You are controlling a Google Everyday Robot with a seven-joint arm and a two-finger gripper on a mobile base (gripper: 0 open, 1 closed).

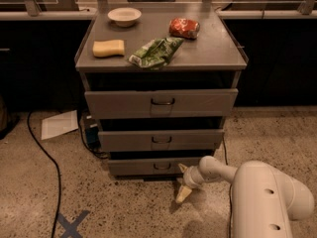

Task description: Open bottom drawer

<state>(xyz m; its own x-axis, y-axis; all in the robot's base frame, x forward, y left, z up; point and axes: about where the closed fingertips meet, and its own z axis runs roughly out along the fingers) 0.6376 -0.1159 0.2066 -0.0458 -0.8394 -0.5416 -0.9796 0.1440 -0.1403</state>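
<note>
The bottom drawer is the narrowest, lowest grey front of the cabinet, with a small dark loop handle at its centre. It stands only slightly out from the cabinet. My gripper is at the end of the white arm, low over the floor, just right of the handle and in front of the drawer's right part. Its two pale fingers are spread apart, one up near the drawer front, one down toward the floor. It holds nothing.
The mid drawer and the top drawer sit above. On the cabinet top lie a white bowl, a yellow sponge, a green bag and a red can. A cable and paper lie on the floor at left.
</note>
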